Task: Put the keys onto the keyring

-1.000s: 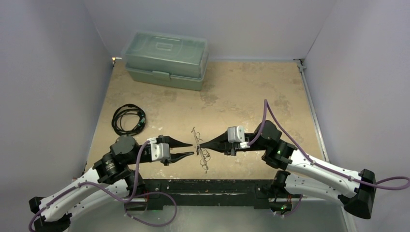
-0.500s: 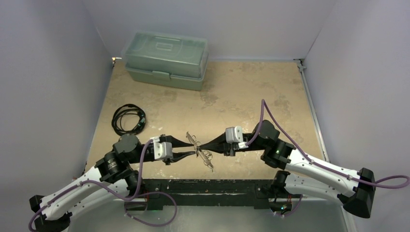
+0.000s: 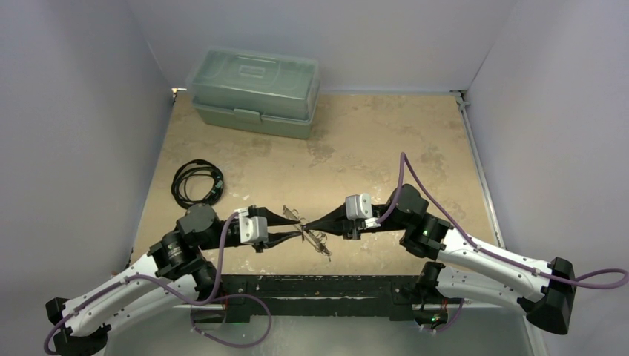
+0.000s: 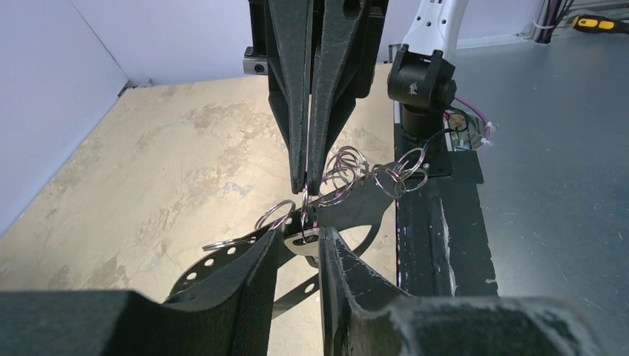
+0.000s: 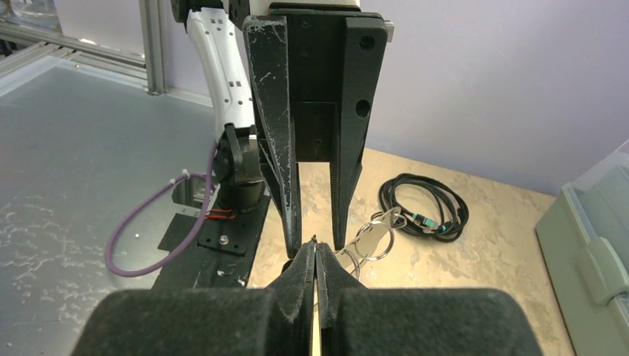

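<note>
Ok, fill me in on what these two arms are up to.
Both arms meet well above the near middle of the table. The right end effector is shut on the thin keyring, whose small rings hang beside it. The left end effector is open, with its fingers on either side of the right one's tips. A small silvery piece sits between the left fingers. I cannot tell whether it is a key.

right gripper (image 5: 315, 254) closed on pale wire of keyring (image 5: 373, 236), tip between spread fingers of left gripper (image 5: 317, 244), small rings bunched just beside, 1 black coiled cable (image 5: 424, 205) on table (image 5: 482, 271) beyond
</note>
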You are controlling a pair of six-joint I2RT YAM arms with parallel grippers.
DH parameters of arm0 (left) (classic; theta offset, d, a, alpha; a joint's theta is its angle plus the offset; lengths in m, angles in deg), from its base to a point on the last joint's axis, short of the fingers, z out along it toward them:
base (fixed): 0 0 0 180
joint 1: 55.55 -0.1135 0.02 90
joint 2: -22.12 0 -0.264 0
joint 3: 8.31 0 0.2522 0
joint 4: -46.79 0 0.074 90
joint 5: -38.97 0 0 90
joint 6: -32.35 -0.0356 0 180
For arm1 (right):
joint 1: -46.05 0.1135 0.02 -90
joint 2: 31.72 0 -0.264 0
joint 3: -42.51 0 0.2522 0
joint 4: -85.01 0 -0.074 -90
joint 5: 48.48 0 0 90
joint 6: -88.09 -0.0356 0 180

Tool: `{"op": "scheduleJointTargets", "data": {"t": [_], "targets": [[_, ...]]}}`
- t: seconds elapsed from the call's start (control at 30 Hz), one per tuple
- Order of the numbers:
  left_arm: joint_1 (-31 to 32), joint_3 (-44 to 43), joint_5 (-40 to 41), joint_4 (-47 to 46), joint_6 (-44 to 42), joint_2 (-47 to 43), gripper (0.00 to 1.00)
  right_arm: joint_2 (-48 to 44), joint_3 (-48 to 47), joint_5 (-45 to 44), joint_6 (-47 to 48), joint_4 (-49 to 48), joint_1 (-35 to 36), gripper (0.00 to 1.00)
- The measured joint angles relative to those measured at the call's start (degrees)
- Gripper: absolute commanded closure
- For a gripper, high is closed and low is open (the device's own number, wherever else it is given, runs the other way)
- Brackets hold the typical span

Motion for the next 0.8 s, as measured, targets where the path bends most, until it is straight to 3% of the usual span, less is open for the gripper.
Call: {"op": "scheduleJointTargets", "data": {"t": [0.3,0.5,0.8], "targets": [[0.0,0.0,-0.02,0.0,0.02,1.14,0.85,0.04,0.0,0.02,0.0,0.02,0.0,1.0],[0.0,0.0,-0.33,0.0,0.02,1.14,1.0,0.15,0.0,0.02,0.0,0.02,0.0,1.0],[-0.02,0.0,-1.14,0.44,0.0,1.14,1.0,0.44,0.0,0.04,0.0,0.07,0.0,1.0]]}}
